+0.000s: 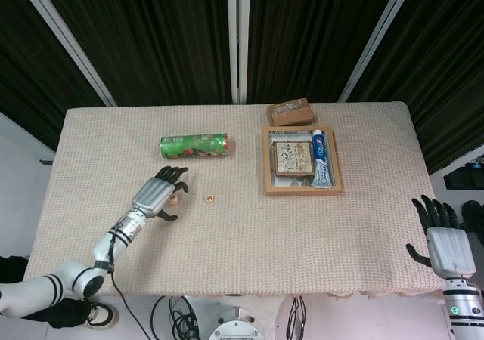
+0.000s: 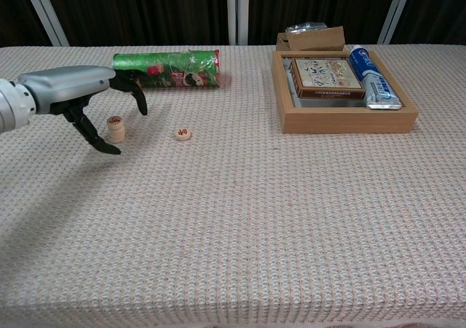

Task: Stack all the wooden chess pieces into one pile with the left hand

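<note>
The left hand's fingers (image 2: pixel 129 89) are spread and curved downward, grasping nothing; they arch over a short pile (image 2: pixel 115 128) of wooden chess pieces without touching it, the thumb reaching down toward the worktop just in front of the pile. The left hand (image 2: pixel 73 91) hovers low above the cloth, its arm (image 1: pixel 91 257) running back toward the near left corner. In the head view the pile (image 1: pixel 175 199) shows only partly, tucked beside the palm, between thumb and forefinger. A single loose piece (image 2: pixel 183 133) lies flat near the pile, to its right and apart from it. Behind the hand a green can (image 2: pixel 166 69) lies on its side. Further right stands a wooden tray (image 2: pixel 349 116) holding a flat box (image 2: pixel 327 76) and a toothpaste tube (image 2: pixel 370 76) side by side, with a brown box (image 2: pixel 313 36) just behind the tray. All rest on the woven beige worktop (image 2: pixel 255 219). The right hand (image 1: pixel 446 242) sits off the worktop's near right corner, fingers released and apart, holding nothing.
</note>
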Motion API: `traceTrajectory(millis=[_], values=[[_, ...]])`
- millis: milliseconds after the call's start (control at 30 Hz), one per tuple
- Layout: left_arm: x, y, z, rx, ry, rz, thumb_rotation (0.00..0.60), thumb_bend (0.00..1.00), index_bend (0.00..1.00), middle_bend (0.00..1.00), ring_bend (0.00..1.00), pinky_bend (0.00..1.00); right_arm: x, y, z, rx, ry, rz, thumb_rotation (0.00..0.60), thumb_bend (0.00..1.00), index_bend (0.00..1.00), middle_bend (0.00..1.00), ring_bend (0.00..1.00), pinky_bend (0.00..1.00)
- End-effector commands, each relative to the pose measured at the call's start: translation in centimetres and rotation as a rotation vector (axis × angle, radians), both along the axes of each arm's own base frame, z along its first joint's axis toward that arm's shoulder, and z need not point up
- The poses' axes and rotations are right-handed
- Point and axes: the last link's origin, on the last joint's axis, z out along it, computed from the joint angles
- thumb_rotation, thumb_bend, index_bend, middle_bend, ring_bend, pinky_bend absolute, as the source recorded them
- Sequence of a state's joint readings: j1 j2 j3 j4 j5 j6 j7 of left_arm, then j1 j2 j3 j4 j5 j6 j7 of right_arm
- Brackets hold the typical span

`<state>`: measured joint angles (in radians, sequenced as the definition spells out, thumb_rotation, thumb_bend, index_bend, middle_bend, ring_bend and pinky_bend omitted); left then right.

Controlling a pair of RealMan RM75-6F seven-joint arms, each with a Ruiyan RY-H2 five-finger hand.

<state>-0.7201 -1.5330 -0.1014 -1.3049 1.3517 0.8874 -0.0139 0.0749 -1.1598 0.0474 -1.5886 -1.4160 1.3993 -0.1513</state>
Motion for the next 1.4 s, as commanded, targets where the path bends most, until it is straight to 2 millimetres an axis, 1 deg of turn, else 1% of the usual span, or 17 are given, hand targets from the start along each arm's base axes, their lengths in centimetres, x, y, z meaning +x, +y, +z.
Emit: traceTrajectory(millis=[33, 200, 333, 500, 633, 767, 900, 1133, 1300, 1400], values=[[1.6, 0.3, -0.2, 0.017, -0.034, -0.02, 0.6, 0.07, 0.32, 0.01, 0.0, 0.0, 0.0, -0.1, 0.0, 0.001, -0.001, 0.001, 0.6, 0.17, 0.0, 0.0, 0.0, 0.0], [3.5, 0.5, -1.4, 0.017, -0.052, 0.013, 0.6, 0.08, 0.32, 0.02, 0.0, 0.0, 0.0, -0.2, 0.0, 0.0, -0.008, 0.004, 0.6, 0.17, 0.0, 0.0, 0.0, 0.0], [4.9, 0.5, -2.9, 0.003, -0.043, 0.066, 0.6, 0.09, 0.34, 0.02, 0.0, 0.0, -0.1, -0.2, 0.1, -0.006, -0.014, 0.008, 0.6, 0.17, 0.0, 0.0, 0.0, 0.0], [5.9, 0.3, -4.4, -0.006, -0.01, 0.119, 0.6, 0.13, 0.36, 0.02, 0.0, 0.0, -0.3, -0.2, 0.3, -0.013, -0.022, 0.009, 0.6, 0.17, 0.0, 0.0, 0.0, 0.0], [6.7, 0.2, -5.1, 0.025, 0.043, 0.12, 0.6, 0.14, 0.38, 0.02, 0.0, 0.0, -0.5, -0.1, 0.6, -0.022, -0.028, 0.007, 0.6, 0.17, 0.0, 0.0, 0.0, 0.0], [7.5, 0.4, -5.2, 0.054, 0.048, 0.135, 0.6, 0.15, 0.39, 0.03, 0.0, 0.0, -0.7, -0.1, 0.8, -0.025, -0.032, 0.005, 0.6, 0.17, 0.0, 0.0, 0.0, 0.0], [7.7, 0.4, -5.5, 0.058, 0.057, 0.154, 0.6, 0.18, 0.42, 0.06, 0.0, 0.0, -0.9, 0.0, 0.8, -0.027, -0.039, 0.004, 0.6, 0.17, 0.0, 0.0, 0.0, 0.0], [7.9, 0.6, -6.3, 0.043, 0.067, 0.165, 0.6, 0.19, 0.43, 0.06, 0.0, 0.0, -1.0, 0.1, 1.1, -0.038, -0.047, 0.005, 0.6, 0.17, 0.0, 0.0, 0.0, 0.0], [8.0, 0.8, -6.4, 0.046, 0.064, 0.154, 0.6, 0.24, 0.43, 0.06, 0.0, 0.0, -1.2, 0.2, 1.2, -0.039, -0.047, 0.003, 0.6, 0.17, 0.0, 0.0, 0.0, 0.0], [7.8, 0.8, -6.6, 0.039, 0.07, 0.154, 0.6, 0.25, 0.43, 0.06, 0.0, 0.0, -1.2, 0.2, 1.2, -0.039, -0.047, 0.002, 0.6, 0.17, 0.0, 0.0, 0.0, 0.0]])
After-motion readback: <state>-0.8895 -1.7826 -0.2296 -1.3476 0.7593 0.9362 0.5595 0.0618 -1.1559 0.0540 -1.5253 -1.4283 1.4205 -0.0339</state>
